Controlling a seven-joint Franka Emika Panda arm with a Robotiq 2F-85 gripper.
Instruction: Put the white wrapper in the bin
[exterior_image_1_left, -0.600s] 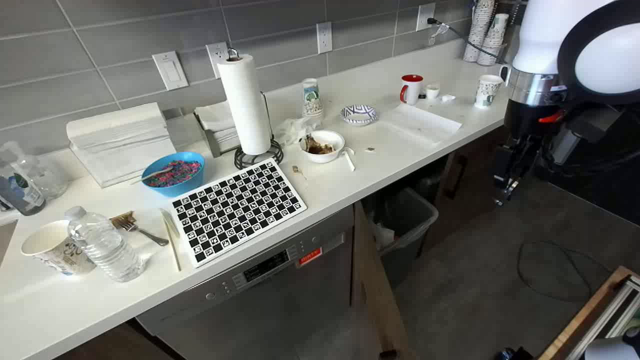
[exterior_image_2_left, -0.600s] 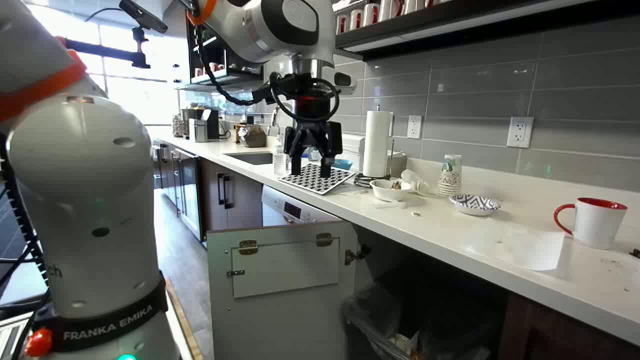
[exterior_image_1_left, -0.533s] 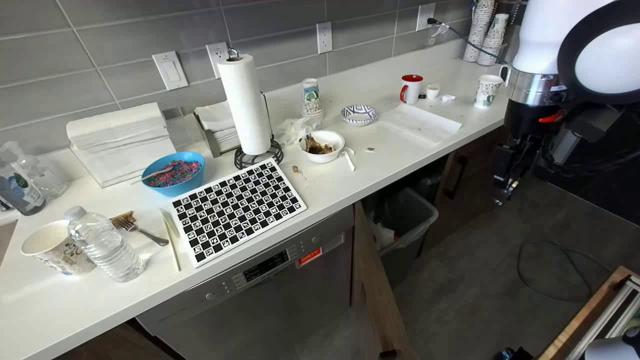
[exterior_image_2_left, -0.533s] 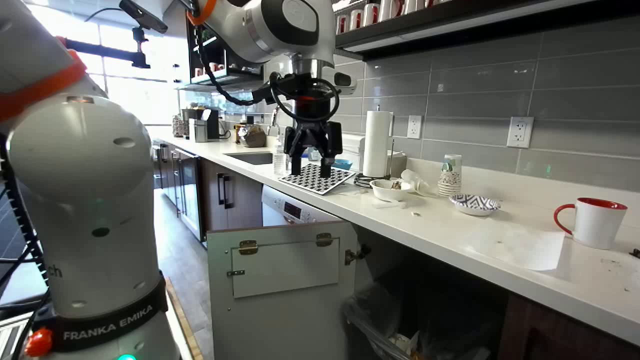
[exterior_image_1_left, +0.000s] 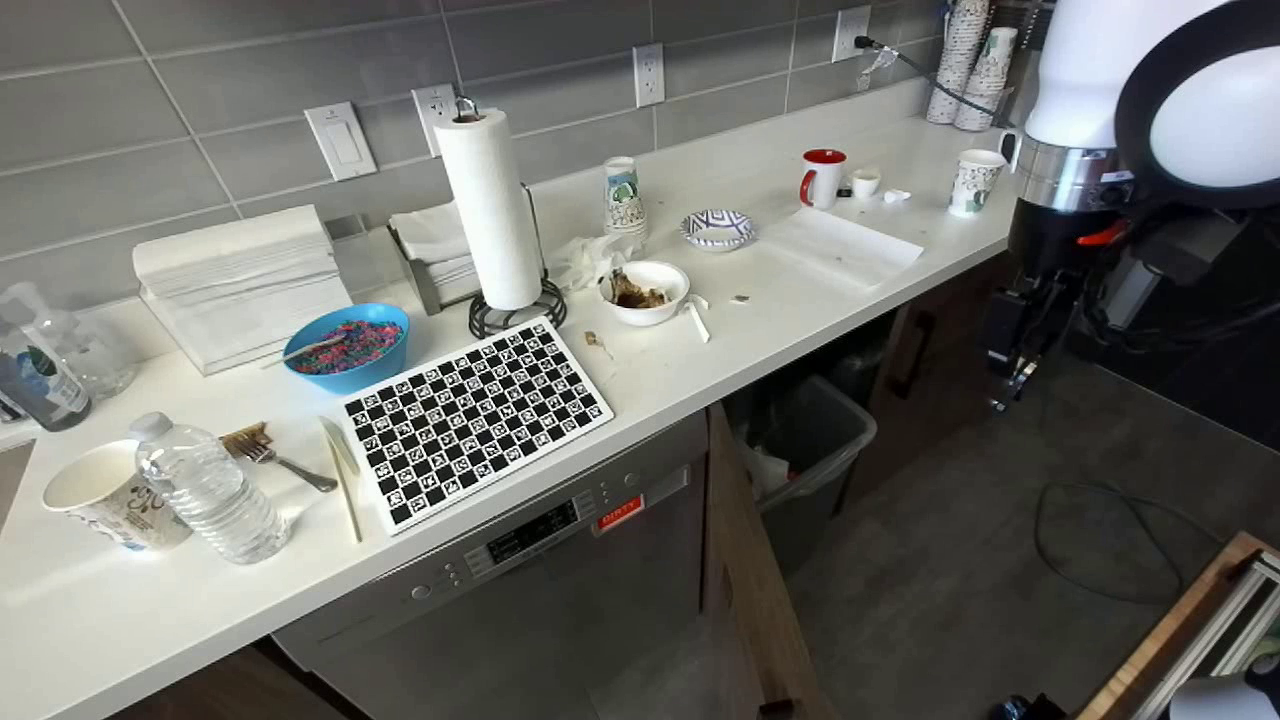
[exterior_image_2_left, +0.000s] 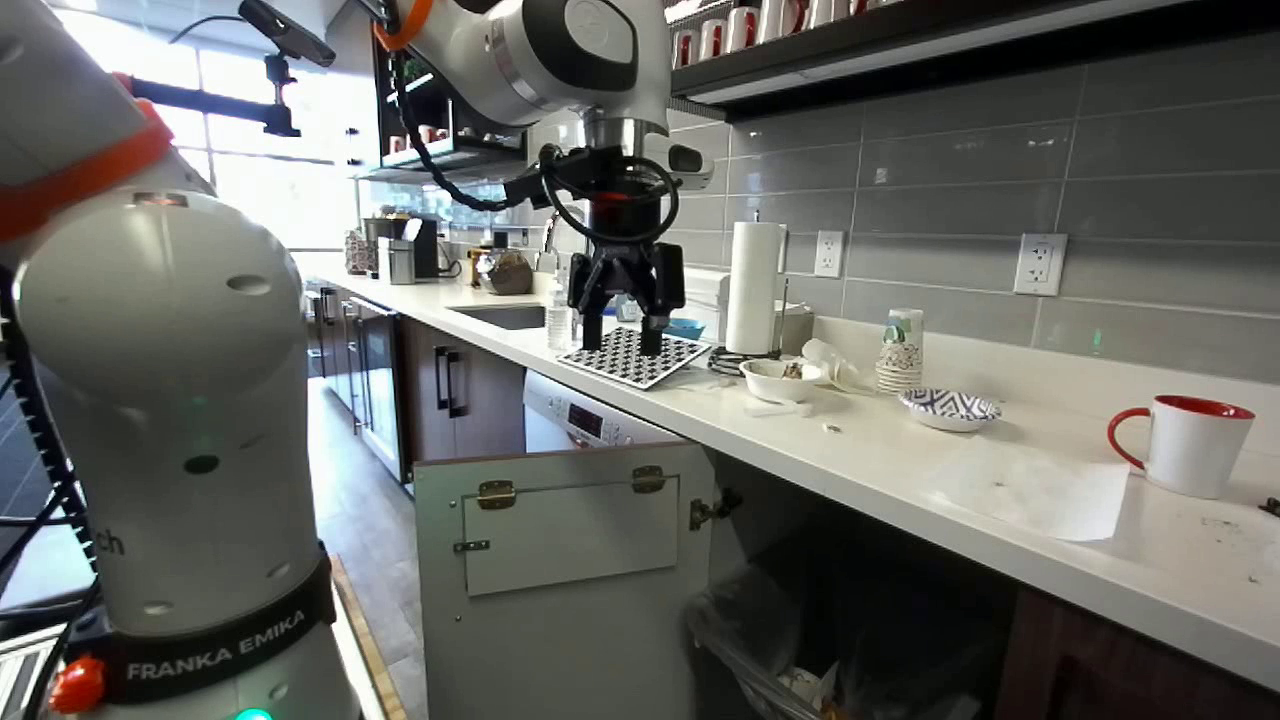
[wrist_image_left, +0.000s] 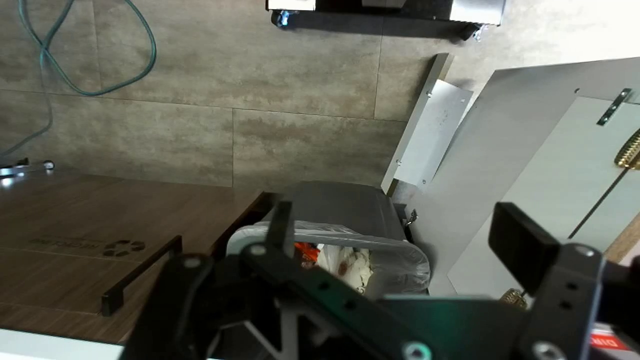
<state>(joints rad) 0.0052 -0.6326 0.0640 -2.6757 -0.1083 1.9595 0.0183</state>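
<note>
Your arm (exterior_image_2_left: 185, 330) stands bent at the joints, its gripper (exterior_image_2_left: 622, 345) hanging higher than the bin (wrist_image_left: 345, 207), pointing down and spread wide. White scraps (wrist_image_left: 355, 262) lie in the bin and a white sheet (exterior_image_1_left: 850, 246) on the worktop (exterior_image_1_left: 670, 375) above it; you cannot tell which, if either, is the wrapper. The worktop's front edge runs above the bin, an open door (exterior_image_2_left: 545, 630) stands just beside it on the dishwasher (exterior_image_1_left: 560, 590) side, and you have floor (wrist_image_left: 305, 150) spreading in front of it, a cable (wrist_image_left: 91, 93) looping there.
</note>
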